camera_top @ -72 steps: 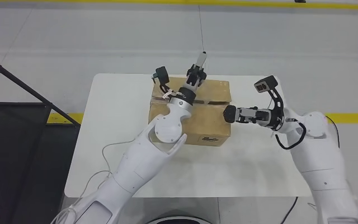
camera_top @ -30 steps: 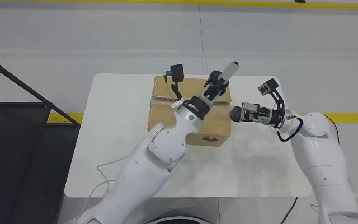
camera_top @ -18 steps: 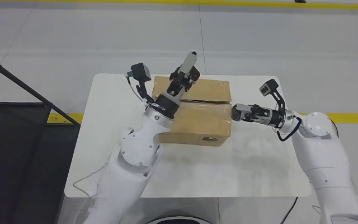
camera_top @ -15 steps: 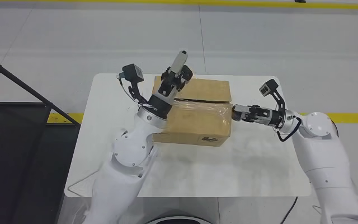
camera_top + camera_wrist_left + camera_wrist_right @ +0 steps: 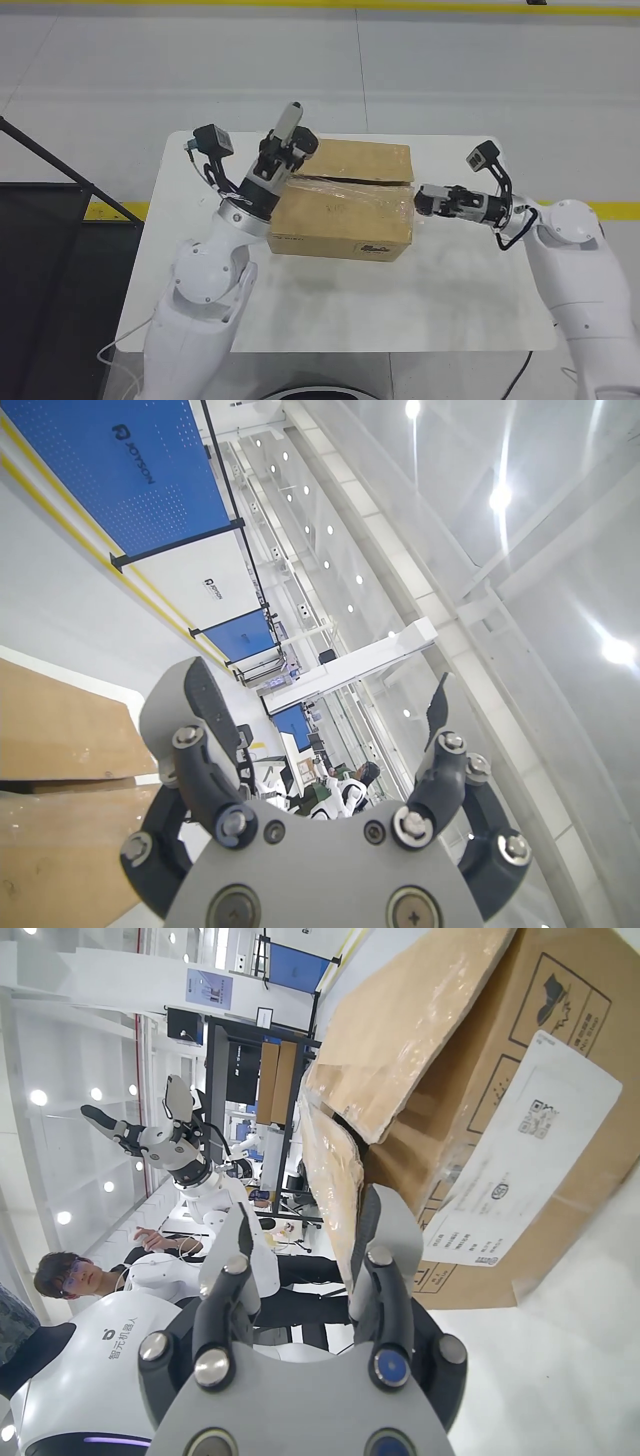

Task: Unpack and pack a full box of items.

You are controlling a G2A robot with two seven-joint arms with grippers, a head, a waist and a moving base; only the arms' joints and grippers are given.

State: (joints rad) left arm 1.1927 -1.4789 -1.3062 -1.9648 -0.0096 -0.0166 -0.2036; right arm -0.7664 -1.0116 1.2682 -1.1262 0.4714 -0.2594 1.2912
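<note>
Box on desk. L gripper up above box's left end, fingers open, empty. R gripper at box's right end, fingers apart w/ flap between them.

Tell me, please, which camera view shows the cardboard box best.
The top view: nearly the whole box is in sight on the table. The right wrist view shows one end with its label; the left wrist view, part of a flap.

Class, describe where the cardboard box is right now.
In the top view the cardboard box sits toward the far edge of the table, mid-width, with the left gripper by its left end and the right gripper at its right end.
</note>
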